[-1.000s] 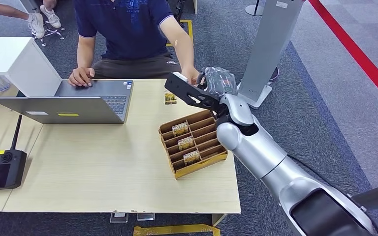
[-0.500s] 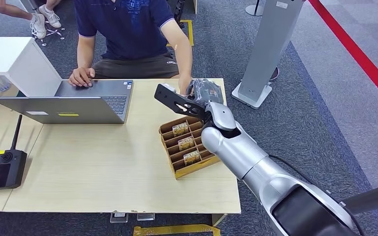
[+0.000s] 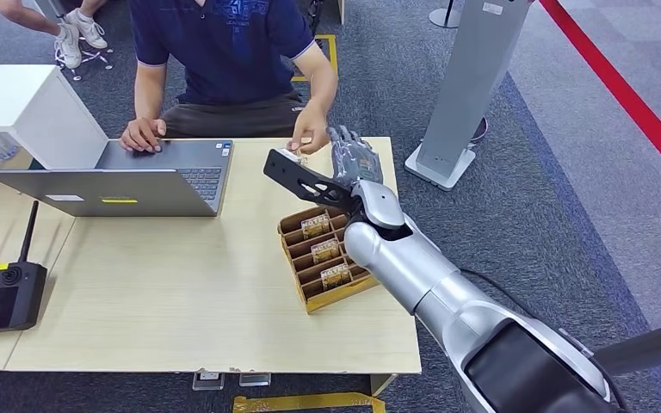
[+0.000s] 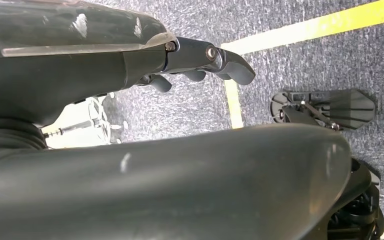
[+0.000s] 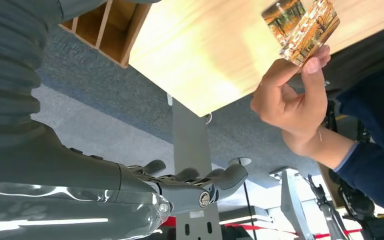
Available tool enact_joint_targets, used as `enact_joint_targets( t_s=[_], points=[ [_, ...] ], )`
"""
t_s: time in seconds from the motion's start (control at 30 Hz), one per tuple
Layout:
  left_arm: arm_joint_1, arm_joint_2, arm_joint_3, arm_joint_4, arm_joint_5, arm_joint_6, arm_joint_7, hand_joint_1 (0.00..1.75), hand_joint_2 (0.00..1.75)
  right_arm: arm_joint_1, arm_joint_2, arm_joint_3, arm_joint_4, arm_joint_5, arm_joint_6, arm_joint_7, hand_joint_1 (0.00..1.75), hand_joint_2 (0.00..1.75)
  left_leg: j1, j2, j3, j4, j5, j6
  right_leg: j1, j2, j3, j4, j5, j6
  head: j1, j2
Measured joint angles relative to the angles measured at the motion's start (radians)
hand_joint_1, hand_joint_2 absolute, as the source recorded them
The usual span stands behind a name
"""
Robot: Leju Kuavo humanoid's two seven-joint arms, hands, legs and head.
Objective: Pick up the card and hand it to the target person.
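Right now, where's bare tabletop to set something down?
The widest free patch is the table in front of the laptop, between the router and the card holder. The far corner is crowded: the right hand, a person's hand and the card.

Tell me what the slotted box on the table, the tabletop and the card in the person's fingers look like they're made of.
The slotted box looks like brown wood: matte, with thin straight dividers. The tabletop looks like light wood or wood-look laminate, with pale grain and a smooth finish; which one is unclear. The card seems to be glossy printed plastic or coated card, with bright glints on its face.
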Motion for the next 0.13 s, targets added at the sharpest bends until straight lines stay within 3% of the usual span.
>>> enact_joint_targets(
  t_s=[0.13],
  points=[
    [0.0, 0.0, 0.0, 0.0, 0.007, 0.004, -0.001, 0.0, 0.0, -0.001, -0.013, -0.004, -0.048, -0.005, -0.005, 0.014, 0.0, 1.75, 0.0, 0.0, 0.0, 0.0, 0.0, 0.0, 0.0, 0.0, 0.0, 0.0, 0.0, 0.0, 0.0, 0.0]
  ],
)
